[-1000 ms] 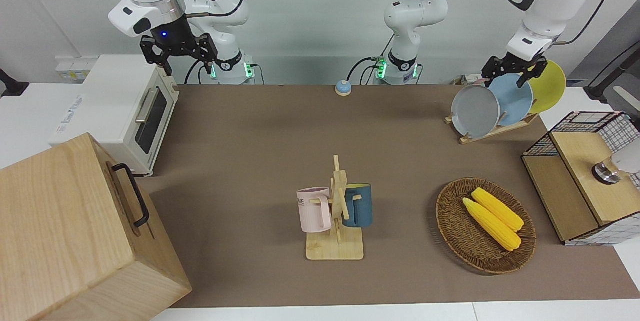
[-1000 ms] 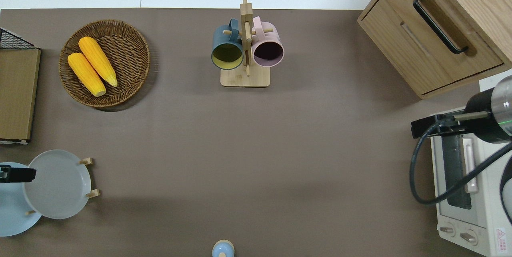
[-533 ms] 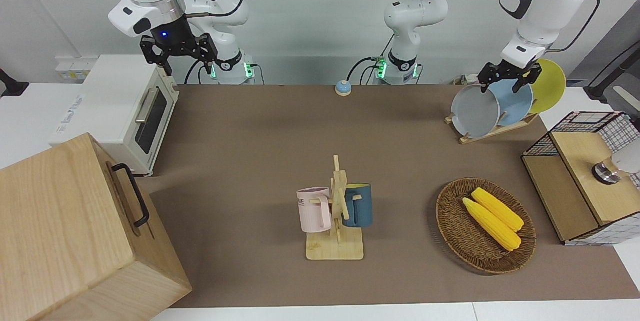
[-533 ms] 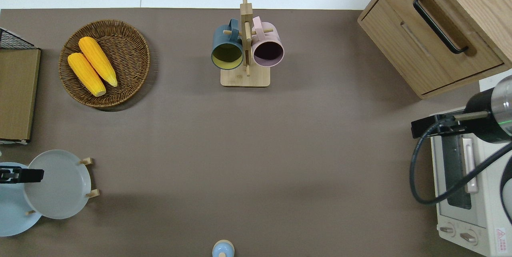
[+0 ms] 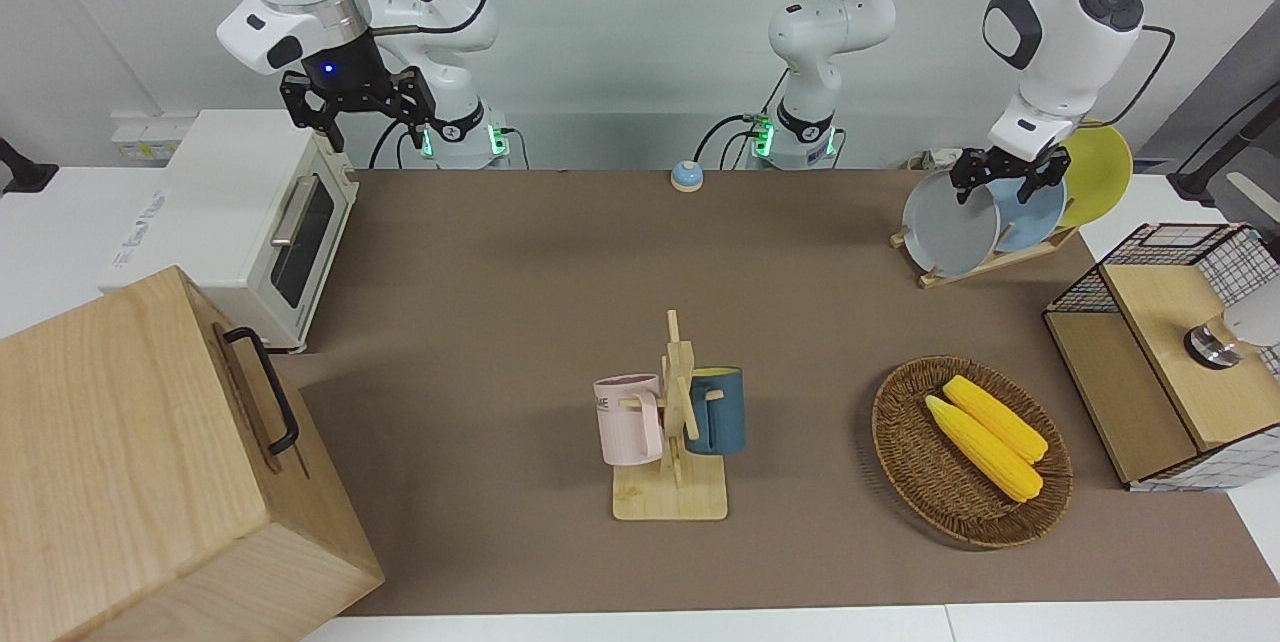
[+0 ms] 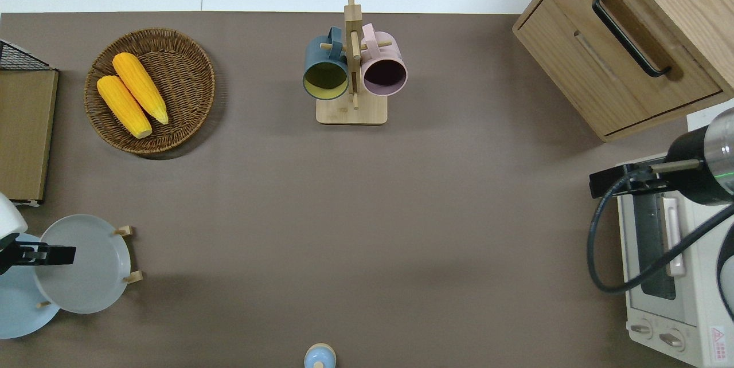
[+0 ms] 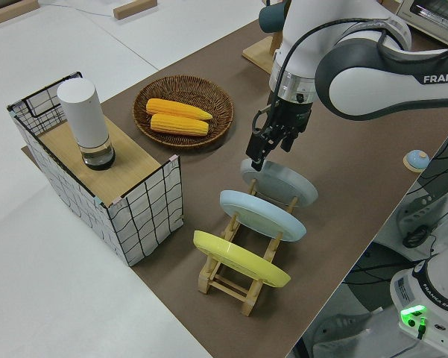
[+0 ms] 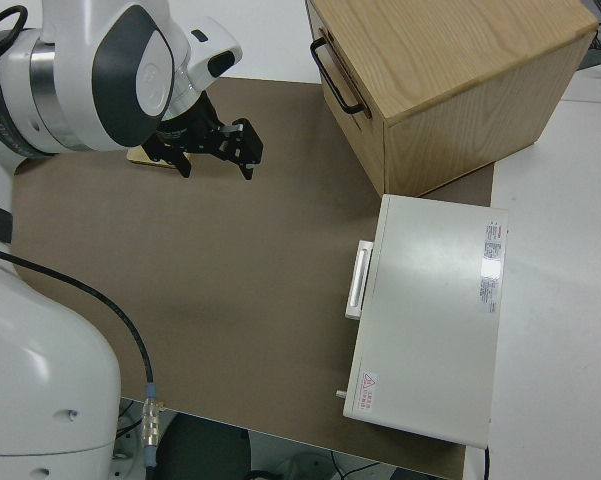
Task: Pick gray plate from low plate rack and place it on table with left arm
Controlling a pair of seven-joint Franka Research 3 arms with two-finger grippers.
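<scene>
At the left arm's end of the matte brown table [image 5: 560, 262], the left arm's black gripper [image 5: 1003, 178], jaws released, hovered over the round pale gray plate [image 5: 948, 225] in the low light-wood plate rack [image 5: 985, 264], approach in hand, rim grasp judged next.

light blue plate [image 6: 14, 308]: we see it cut by the overhead edge, partly under the gray plate [image 6: 86, 267].
left gripper [image 6: 40, 254]: we see only its tip in the overhead view; finger spread unclear.
low plate rack [image 5: 985, 262]: mostly hidden by plates.
</scene>
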